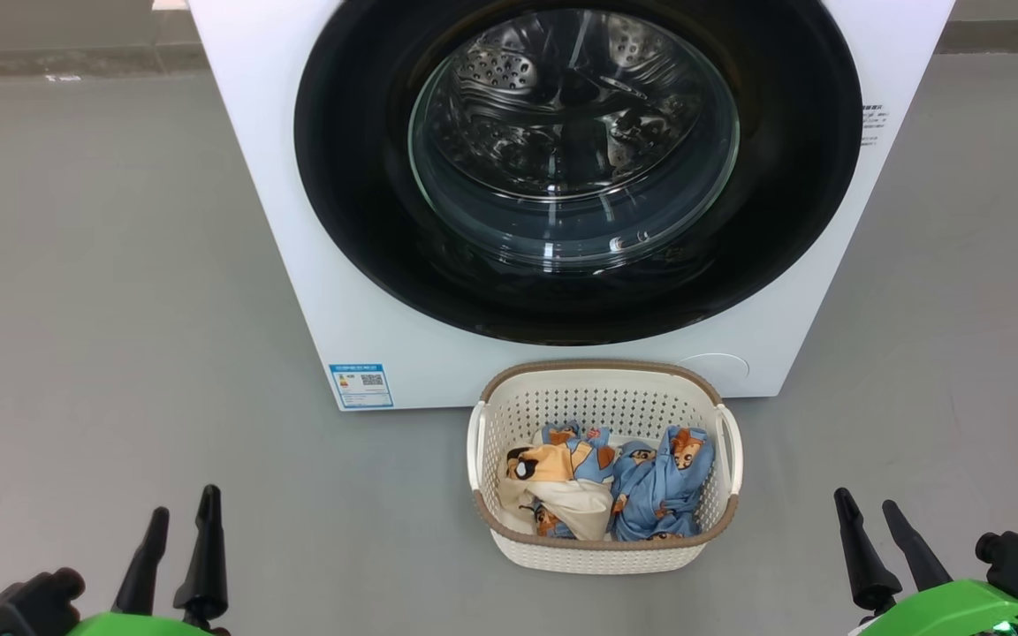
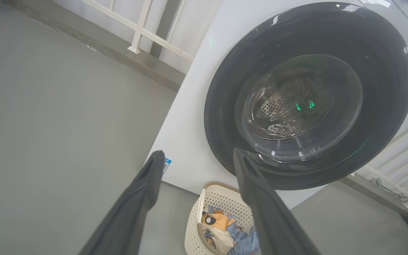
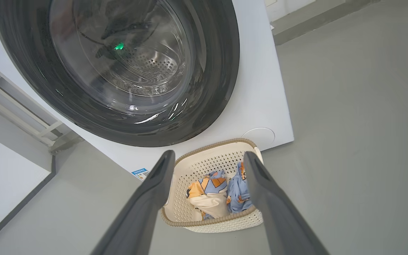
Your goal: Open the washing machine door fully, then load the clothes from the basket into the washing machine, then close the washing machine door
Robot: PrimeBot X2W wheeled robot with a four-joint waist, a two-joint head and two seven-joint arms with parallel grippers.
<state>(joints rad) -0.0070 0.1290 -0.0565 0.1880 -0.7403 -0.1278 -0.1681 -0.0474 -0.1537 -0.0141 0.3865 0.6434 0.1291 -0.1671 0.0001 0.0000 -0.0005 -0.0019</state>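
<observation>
Step in hand: opening the door, judging by the washing machine door (image 1: 350,177), which sits shut and flush against the front of the washing machine (image 1: 341,336).
Door: glossy black rim around a bulging glass bowl, with the steel drum visible through it.
Basket: the basket (image 1: 602,556) stands on the grey floor (image 1: 102,309) just in front of the machine, below the door's lower edge and right of the blue label sticker (image 1: 361,385).
Clothes: the clothes (image 1: 615,481) lie bundled inside the basket, none loaded yet.
Left gripper: the left gripper (image 1: 184,502) is at the near left with fingers spread and nothing held, well apart from the door.
Right gripper: the right gripper (image 1: 864,499) is at the near right, likewise spread and empty.
Grip point: no handle or recess stands out on the dark rim, so which edge releases is unclear.
Doing it well: find the release edge first, hook one finger behind the rim rather than pushing on the glass, then pull along the door's arc until it is fully open.
Watch for: the gripper slipping off the glossy rim, and an arm knocking the basket as it reaches over.
</observation>
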